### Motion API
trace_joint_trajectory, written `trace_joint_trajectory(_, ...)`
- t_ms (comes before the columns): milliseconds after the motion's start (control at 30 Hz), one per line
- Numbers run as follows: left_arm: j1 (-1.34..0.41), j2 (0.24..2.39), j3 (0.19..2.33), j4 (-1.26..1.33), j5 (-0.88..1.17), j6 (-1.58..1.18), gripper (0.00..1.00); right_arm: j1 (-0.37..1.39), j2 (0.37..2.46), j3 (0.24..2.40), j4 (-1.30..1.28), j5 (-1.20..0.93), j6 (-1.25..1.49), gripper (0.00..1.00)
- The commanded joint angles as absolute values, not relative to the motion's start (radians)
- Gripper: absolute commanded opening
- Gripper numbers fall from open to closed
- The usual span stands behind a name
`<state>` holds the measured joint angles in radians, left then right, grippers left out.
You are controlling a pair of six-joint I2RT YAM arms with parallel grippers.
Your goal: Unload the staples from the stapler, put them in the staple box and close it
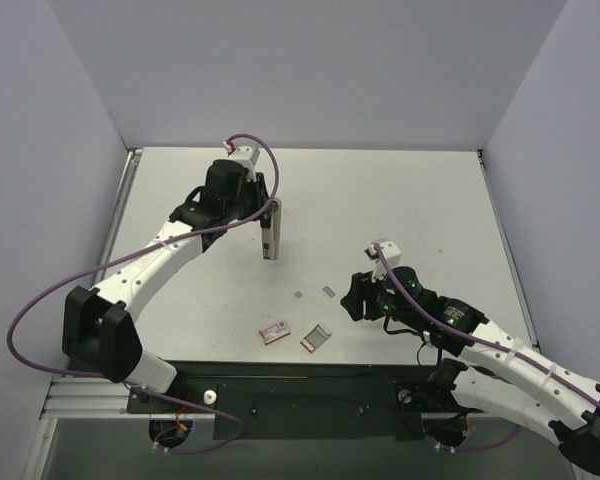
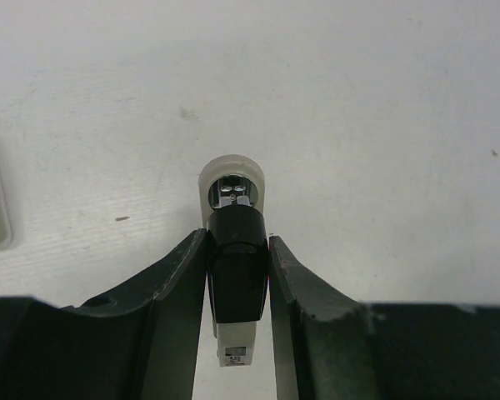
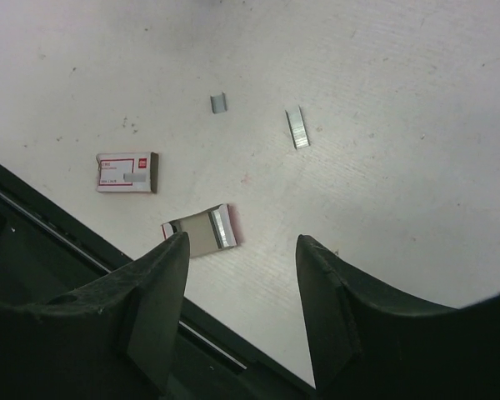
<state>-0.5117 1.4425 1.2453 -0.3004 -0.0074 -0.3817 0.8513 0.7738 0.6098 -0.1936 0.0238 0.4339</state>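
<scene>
Left fingers [image 2: 179,287] clamp stapler [image 2: 237,267], right fingers [image 3: 154,317] apart, tray [image 3: 193,236] holding staples [image 3: 223,227]

I see stapler [image 1: 270,232] grey-silver, black middle. Box [image 1: 274,332] white, red border. Tray [image 1: 316,338] right of box grey, red edge. Staple strips [image 1: 329,291] beyond box silver. Table [image 1: 410,200] white, dark specks. Arms [image 1: 155,258] white with black joints.
</scene>
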Motion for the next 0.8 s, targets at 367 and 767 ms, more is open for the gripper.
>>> trace_joint_trajectory(367,-0.357,1.934,1.712,-0.388,-0.041,-0.301,0.0,0.865,0.894,0.561,-0.052,-0.025,0.494,0.54)
trace_joint_trajectory(767,-0.337,2.206,2.017,-0.578,-0.097,-0.267,0.0,0.879,0.968,0.569,-0.028,-0.026,0.486,0.54)
